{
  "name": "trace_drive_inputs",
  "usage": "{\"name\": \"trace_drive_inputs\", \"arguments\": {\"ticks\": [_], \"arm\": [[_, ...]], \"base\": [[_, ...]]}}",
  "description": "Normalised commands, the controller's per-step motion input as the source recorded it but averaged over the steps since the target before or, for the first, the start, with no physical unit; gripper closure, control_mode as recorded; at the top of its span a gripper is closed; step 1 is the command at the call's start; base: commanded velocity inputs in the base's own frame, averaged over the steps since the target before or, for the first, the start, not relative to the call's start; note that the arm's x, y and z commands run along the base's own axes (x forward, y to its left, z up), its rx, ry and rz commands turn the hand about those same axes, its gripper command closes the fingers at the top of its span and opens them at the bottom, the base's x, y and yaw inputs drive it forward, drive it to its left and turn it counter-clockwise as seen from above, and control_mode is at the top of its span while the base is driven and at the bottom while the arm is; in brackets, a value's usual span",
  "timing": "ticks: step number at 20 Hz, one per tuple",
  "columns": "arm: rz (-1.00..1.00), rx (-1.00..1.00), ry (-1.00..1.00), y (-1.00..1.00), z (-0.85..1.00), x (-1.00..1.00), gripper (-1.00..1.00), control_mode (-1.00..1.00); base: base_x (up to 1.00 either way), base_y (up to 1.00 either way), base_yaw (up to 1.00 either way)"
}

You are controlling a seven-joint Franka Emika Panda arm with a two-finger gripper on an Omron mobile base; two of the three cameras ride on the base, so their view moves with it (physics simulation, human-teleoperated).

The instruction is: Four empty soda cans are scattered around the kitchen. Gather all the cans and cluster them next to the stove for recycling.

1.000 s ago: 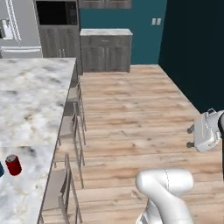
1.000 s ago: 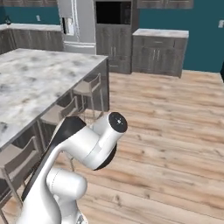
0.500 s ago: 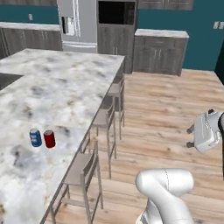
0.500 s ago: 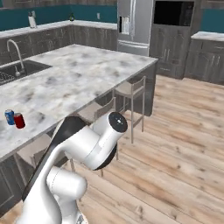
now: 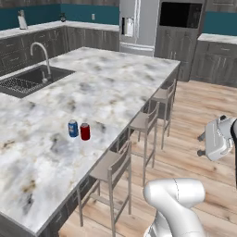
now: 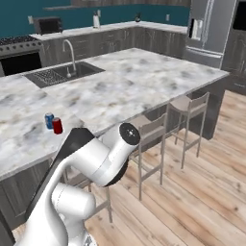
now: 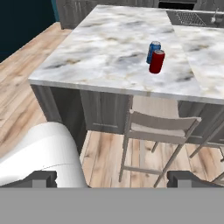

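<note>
Sink [image 5: 28, 79]: set into the far left part of the island top, with a curved tap [image 5: 40, 52] standing at its right edge.
Island [image 5: 115, 78]: a long marble-topped counter running from near left to far right.
Blue can [image 5: 72, 128]: upright on the island top, near its stool-side edge, well apart from the sink.
Red can [image 5: 85, 132]: upright just to the right of the blue can, close beside it; whether the two touch cannot be told. In the hand view the red can [image 7: 156, 61] stands nearer than the blue can [image 7: 153, 51] and partly covers it.
Stools [image 5: 113, 166]: three wooden stools stand in a row along the right side of the island, seats tucked under its edge; the nearest one is below and to the right of the cans.
Fridge [image 5: 138, 23]: against the far wall, past the far end of the island, with a dark built-in oven [image 5: 180, 15] just to its right.
Floor [image 5: 194, 139]: light wood planks, right of the stools.
Pincer [image 5: 202, 144]: at the right edge of the left base view, over the floor, well apart from the island and both cans; jaws spread wide, holding nothing.
Stove [image 6: 19, 55]: in the right base view, at the far left wall, beyond the sink and well apart from the cans.
</note>
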Motion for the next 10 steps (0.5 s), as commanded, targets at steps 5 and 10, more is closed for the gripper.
{"name": "trace_drive_inputs", "arguments": {"ticks": [5,10], "arm": [[0.0,0.0,0.0,0.0,0.0,0.0,-1.0,1.0],[0.0,0.0,0.0,0.0,0.0,0.0,-1.0,1.0]], "base": [[-0.1,0.0,0.47],[-0.1,0.0,0.47]]}}
